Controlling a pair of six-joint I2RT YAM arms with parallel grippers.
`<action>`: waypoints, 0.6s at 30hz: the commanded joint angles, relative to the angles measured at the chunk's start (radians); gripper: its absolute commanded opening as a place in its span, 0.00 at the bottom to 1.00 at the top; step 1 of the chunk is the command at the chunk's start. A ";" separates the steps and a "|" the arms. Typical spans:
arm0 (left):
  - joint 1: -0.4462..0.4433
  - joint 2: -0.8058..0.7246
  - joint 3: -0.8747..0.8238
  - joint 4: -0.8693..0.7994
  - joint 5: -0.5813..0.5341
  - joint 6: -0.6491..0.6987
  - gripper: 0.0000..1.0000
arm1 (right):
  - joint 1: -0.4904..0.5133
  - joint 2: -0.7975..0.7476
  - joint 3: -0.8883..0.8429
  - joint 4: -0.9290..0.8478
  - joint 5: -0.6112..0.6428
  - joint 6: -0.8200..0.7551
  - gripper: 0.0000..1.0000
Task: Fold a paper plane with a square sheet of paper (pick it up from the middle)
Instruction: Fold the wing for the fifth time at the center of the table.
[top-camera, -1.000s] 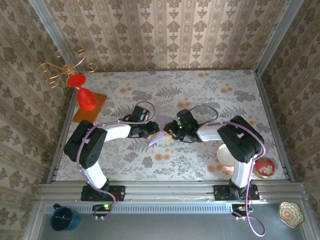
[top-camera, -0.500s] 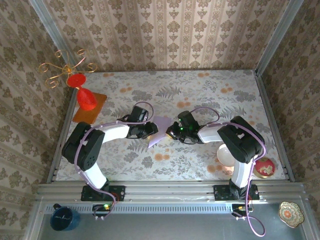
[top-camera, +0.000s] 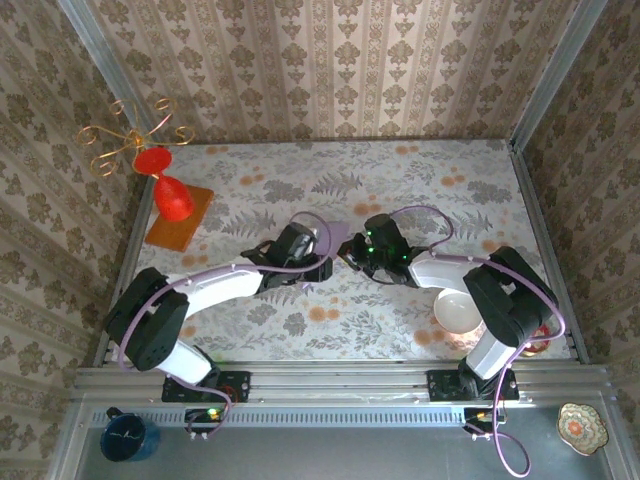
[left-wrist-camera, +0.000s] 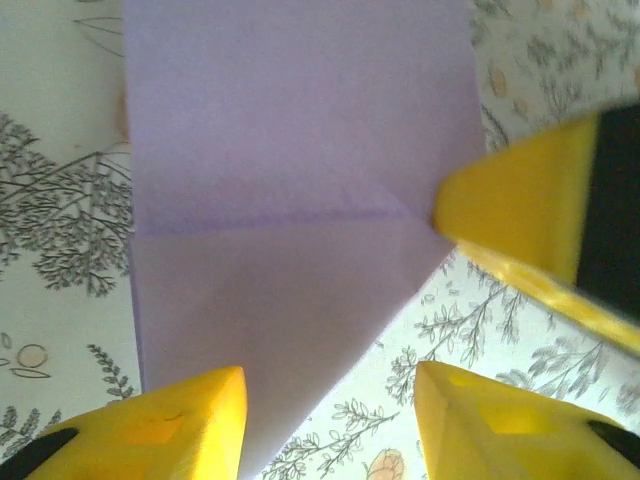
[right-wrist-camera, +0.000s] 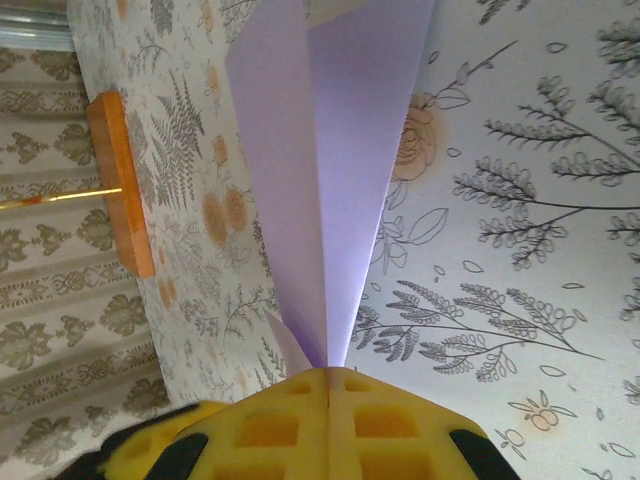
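Wallpapered walls close in a floral-print surface (top-camera: 400, 180) on three sides, with both arms reaching toward its middle. Between them is the sheet of paper (left-wrist-camera: 290, 200), pale lilac, folded, with a crease running across it.

The right end effector (right-wrist-camera: 328, 372) has its fingers pressed flat together on the sheet's edge. In the right wrist view the folded layers stand up edgewise from that pinch and fan away over the surface. In the left wrist view one of the right arm's yellow fingers (left-wrist-camera: 520, 200) meets the sheet just where the crease reaches its edge.

The left end effector (left-wrist-camera: 328, 390) has its jaws standing apart with nothing clamped between them. The sheet's lower corner comes down next to the left-hand fingertip, and printed surface shows in the gap beside the other.

A white bowl (top-camera: 460, 310) sits near the right arm's base, its inside showing plain white. Just beyond it a red and gold dish (top-camera: 530, 335) is partly hidden by the arm. In front of the rail, a dark blue mug (top-camera: 128, 435) stands at the left; what it holds cannot be made out. A small patterned dish (top-camera: 583, 427) lies at the right. At the far left a red vase (top-camera: 170, 195) stands on an orange mat (top-camera: 185, 220), with gold wire curls (top-camera: 125, 140) above it.
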 joint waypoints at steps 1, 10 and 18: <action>-0.031 -0.025 -0.057 0.082 -0.103 0.137 0.52 | -0.011 -0.036 -0.021 -0.066 0.029 0.026 0.01; -0.161 0.034 -0.105 0.251 -0.283 0.407 0.59 | -0.039 -0.092 -0.042 -0.101 0.006 0.072 0.01; -0.214 0.114 -0.116 0.422 -0.356 0.581 0.53 | -0.062 -0.102 -0.060 -0.097 -0.017 0.100 0.01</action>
